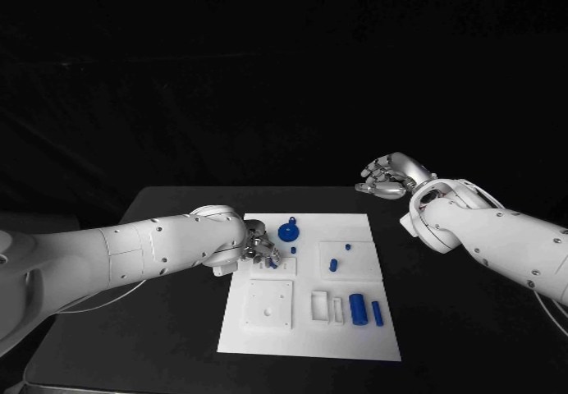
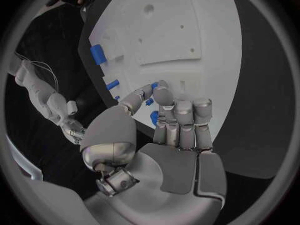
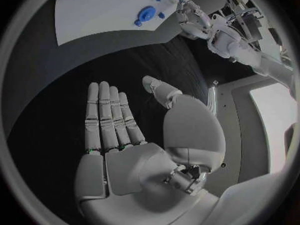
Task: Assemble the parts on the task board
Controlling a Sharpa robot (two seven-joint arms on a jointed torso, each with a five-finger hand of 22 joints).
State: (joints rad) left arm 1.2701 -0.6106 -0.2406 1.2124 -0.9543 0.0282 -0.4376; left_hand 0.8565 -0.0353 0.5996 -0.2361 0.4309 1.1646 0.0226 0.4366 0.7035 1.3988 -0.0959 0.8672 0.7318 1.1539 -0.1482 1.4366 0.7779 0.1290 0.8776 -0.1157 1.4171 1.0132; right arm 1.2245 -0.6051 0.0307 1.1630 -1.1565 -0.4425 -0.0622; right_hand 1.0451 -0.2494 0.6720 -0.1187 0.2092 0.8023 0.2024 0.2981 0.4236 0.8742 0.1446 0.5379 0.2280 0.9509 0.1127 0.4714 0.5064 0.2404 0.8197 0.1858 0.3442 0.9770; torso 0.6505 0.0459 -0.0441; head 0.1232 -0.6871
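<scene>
Nearest the camera, two blue cylinders lie on the white board's front part. At the board's left edge, the left hand pinches a small blue peg. The right hand hovers well apart, fingers together, holding nothing.

Table: you have a black table in front of you, matte and dark, its top carrying the work area.
Table edges: you can see its far edge running straight across the head view, and its near left corner low in that view.
Backdrop: you see plain black behind the table.
</scene>
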